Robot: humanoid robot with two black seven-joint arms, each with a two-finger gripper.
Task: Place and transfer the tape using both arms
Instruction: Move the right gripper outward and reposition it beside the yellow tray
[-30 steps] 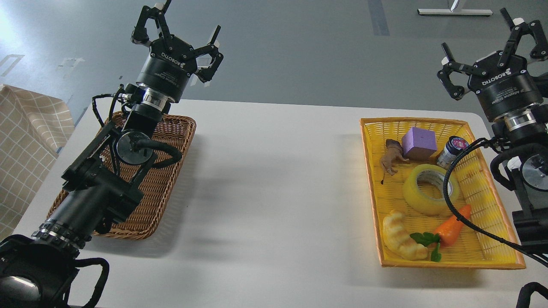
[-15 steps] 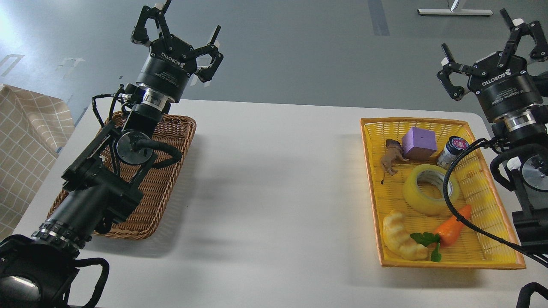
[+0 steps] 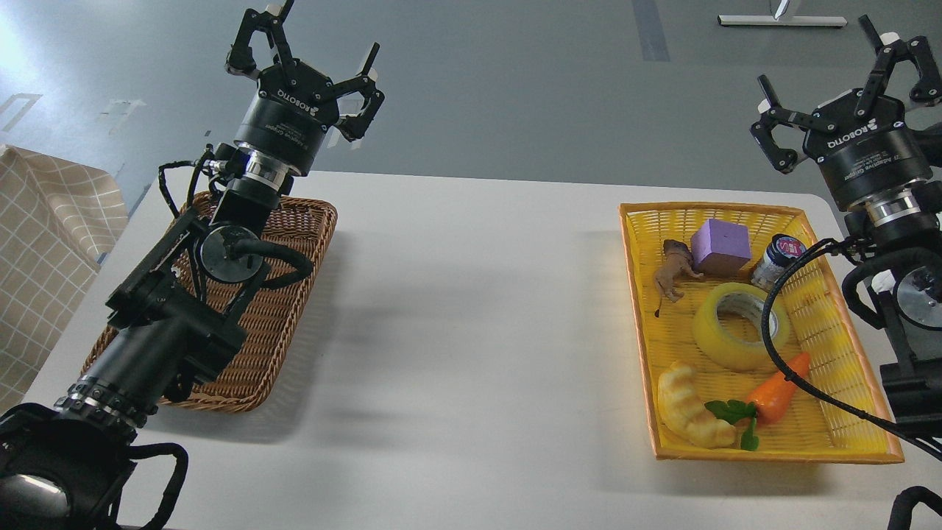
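Note:
The tape (image 3: 739,326), a translucent yellow roll with a grey-white core, lies flat in the middle of the yellow basket (image 3: 639,309) on the right of the white table. My right gripper (image 3: 846,70) is open and empty, raised high beyond the basket's far right corner, well apart from the tape. A black cable of the right arm crosses over the tape's right edge. My left gripper (image 3: 309,48) is open and empty, raised above the far end of the brown wicker basket (image 3: 294,294) on the left.
The yellow basket also holds a purple block (image 3: 720,245), a toy animal (image 3: 673,271), a small jar (image 3: 776,261), a toy carrot (image 3: 780,386) and a pale croissant toy (image 3: 692,406). A checked cloth (image 3: 44,250) lies left of the table (image 3: 471,331).

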